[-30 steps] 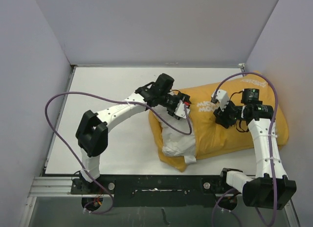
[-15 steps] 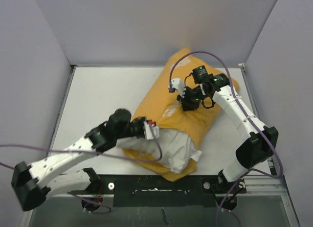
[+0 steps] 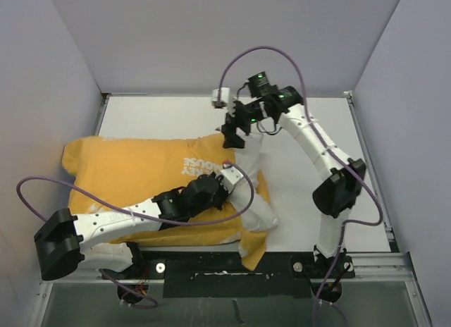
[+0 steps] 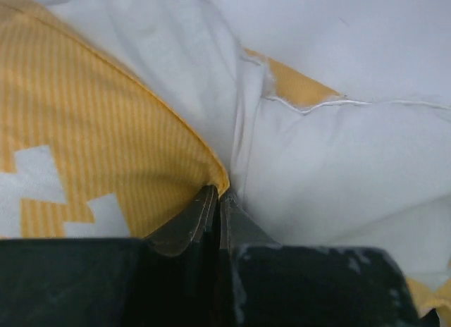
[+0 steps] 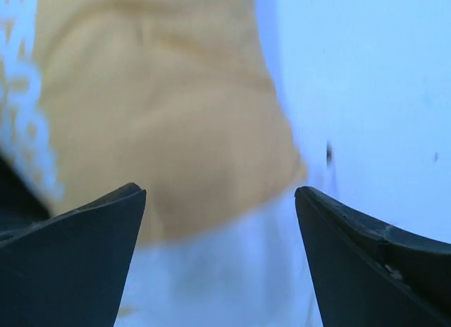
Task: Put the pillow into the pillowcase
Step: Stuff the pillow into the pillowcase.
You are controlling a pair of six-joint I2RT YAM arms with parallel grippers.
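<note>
The pillowcase [image 3: 134, 175] lies mustard-yellow side up across the left and middle of the table, white lettering showing. The white pillow [image 3: 255, 193] pokes out of its right end. My left gripper [image 3: 227, 173] reaches over the case to that mouth. In the left wrist view this left gripper [image 4: 218, 199] is shut on the yellow hem of the pillowcase [image 4: 106, 137], with the pillow [image 4: 338, 172] right beside it. My right gripper [image 3: 232, 135] hangs at the far corner of the mouth. In the right wrist view it [image 5: 220, 193] is open, holding nothing, above the pillowcase [image 5: 162, 108] and pillow [image 5: 225, 278].
Grey walls close in the white table [image 3: 162, 115] on three sides. A black rail [image 3: 225, 270] runs along the near edge. Purple cables [image 3: 42, 193] loop off both arms, one across the yellow fabric.
The pillowcase with the pillow has swung from the right to the left half of the table. My left gripper has shut on its hem. My right gripper has opened and moved back.
</note>
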